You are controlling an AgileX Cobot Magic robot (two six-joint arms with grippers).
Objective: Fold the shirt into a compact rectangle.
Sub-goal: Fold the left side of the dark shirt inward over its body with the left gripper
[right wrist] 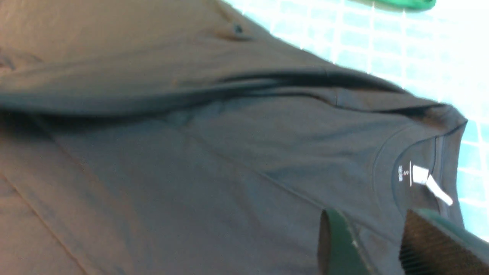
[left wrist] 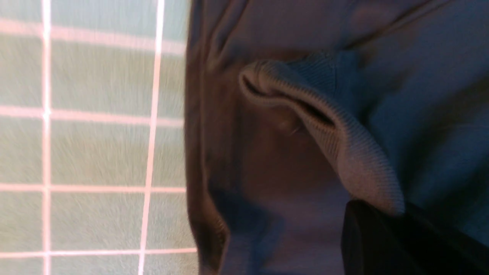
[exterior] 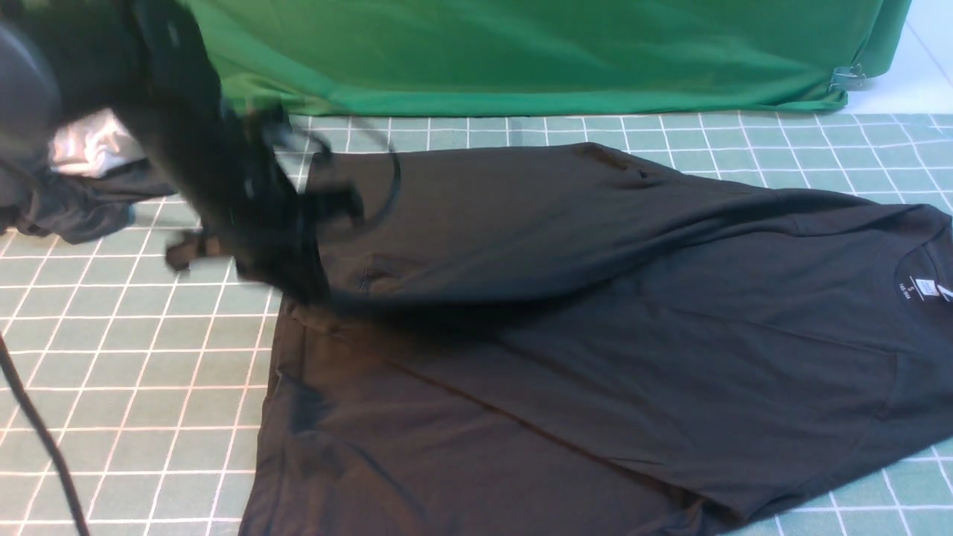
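The black long-sleeved shirt (exterior: pixel 595 357) lies spread on the checked mat, collar and white neck label (exterior: pixel 925 286) at the right, hem towards the left. One sleeve runs across the body to the left. My left gripper (exterior: pixel 301 286) is blurred by motion at that sleeve's end. In the left wrist view the ribbed cuff (left wrist: pixel 344 145) runs into the dark left gripper (left wrist: pixel 382 236), which looks shut on it. My right gripper (right wrist: pixel 382 248) is out of the front view. It hangs open over the shirt (right wrist: pixel 191 152) near the neck label (right wrist: pixel 420 175), holding nothing. The chest print is hidden.
A green cloth (exterior: pixel 521 52) hangs along the back, with a metal clip (exterior: pixel 849 77) at its right end. A smaller dark garment bunched with a white cloth (exterior: pixel 89 186) sits at the far left. A black cable (exterior: pixel 37 432) crosses the mat (exterior: pixel 134 372) at the left.
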